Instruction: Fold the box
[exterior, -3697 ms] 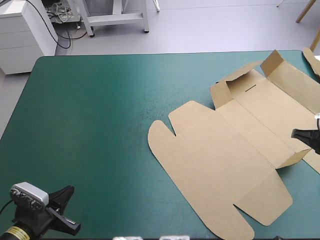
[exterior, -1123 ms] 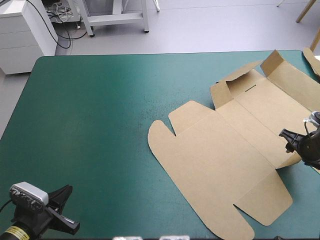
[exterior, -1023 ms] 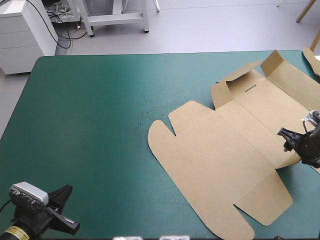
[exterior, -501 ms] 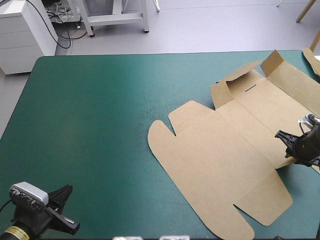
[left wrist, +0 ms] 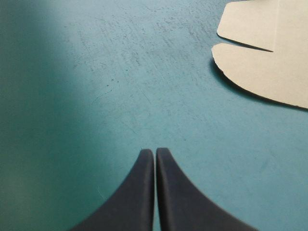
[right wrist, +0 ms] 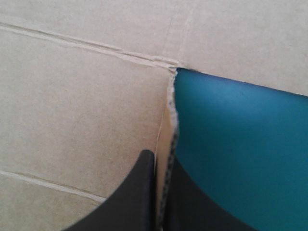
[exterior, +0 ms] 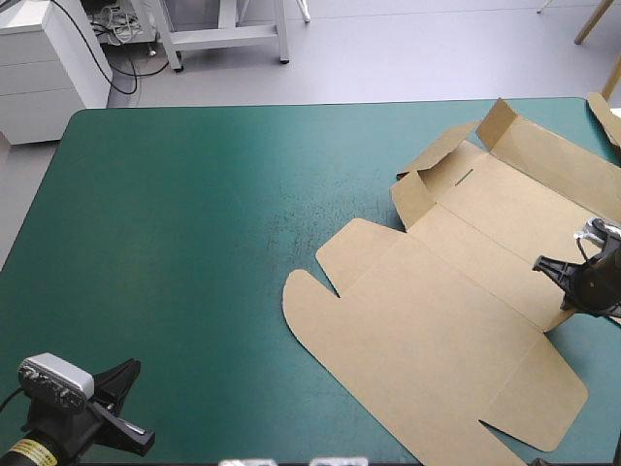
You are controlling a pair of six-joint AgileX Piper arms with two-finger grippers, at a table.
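Nearest, lower left of the high view: left gripper (left wrist: pixel 154 153) idle, black fingers pressed together into one point over bare teal-green cover (exterior: pixel 194 243), well apart from the work. Over at the right edge, mid-height: right gripper (right wrist: pixel 159 159) clamped on the box (exterior: pixel 437 311), pinching the standing edge of a small side flap (right wrist: pixel 169 120) right beside the crease corner. Looks like a sound place to hold: close to a score line, so likely to hinge there rather than buckle. Judging by the thin corrugated edge: light, stiff across the panels, weak only along the creases, probably quick to skate on the smooth cover when pulled from one side. Worth bracing with the other arm. Now the sheet itself, sprawled across the right half of the table, slanting from bottom right up to upper right: brown board, mostly flat, two rounded tabs (exterior: pixel 306 301) at the near left end, a broad plain panel behind them, then, farthest, short walls (exterior: pixel 415 189) partly raised around a slotted panel. Beyond, at the far right corner, one more scrap of brown board (exterior: pixel 604 109).
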